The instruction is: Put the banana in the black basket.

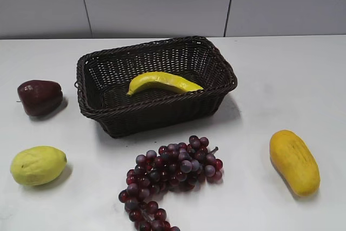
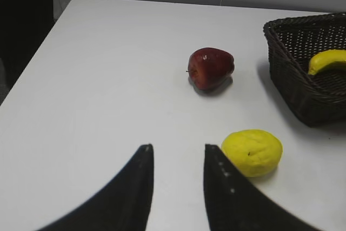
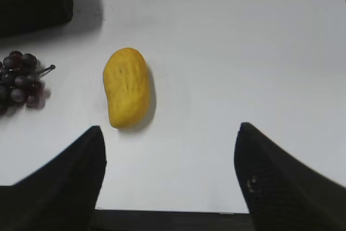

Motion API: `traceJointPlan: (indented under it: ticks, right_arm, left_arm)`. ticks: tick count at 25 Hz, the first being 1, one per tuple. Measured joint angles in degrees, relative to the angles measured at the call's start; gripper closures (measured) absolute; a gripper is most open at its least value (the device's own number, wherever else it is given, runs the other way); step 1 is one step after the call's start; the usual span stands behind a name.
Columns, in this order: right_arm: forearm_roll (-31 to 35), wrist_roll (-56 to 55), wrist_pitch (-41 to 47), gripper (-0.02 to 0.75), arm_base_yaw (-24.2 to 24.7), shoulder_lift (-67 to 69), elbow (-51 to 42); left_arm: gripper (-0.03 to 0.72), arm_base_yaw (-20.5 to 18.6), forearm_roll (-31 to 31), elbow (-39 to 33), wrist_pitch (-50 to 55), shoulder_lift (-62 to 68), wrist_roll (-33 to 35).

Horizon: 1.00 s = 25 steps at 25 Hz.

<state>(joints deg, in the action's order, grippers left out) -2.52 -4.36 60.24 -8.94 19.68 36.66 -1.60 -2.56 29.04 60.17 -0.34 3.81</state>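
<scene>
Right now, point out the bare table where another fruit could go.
Bare: right of the black basket, above the mango; also the strip between basket and wall. Crowded: the grapes sit close to the basket's front; the red fruit and lemon fill the left.

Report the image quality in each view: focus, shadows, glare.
Exterior view: evenly lit and sharp, with soft shadows under the black basket and the mango, and faint gloss on the banana. Left wrist view: the left tool is blurred, the lemon clear. Right wrist view: the right tool is out of focus and dark.
</scene>
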Motion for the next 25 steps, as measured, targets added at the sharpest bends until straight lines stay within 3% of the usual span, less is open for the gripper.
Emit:
traceJointPlan:
  ticks: [6, 25]
  right_arm:
    - [-1.0, 0.0, 0.2, 0.146, 0.0, -7.8, -8.1]
    - [-1.3, -0.2, 0.0, 0.146, 0.0, -8.2, -8.4]
  left_arm:
    - [0.454, 0.0, 0.0, 0.0, 0.0, 0.0, 0.0]
    - [0.454, 0.0, 0.0, 0.0, 0.0, 0.0, 0.0]
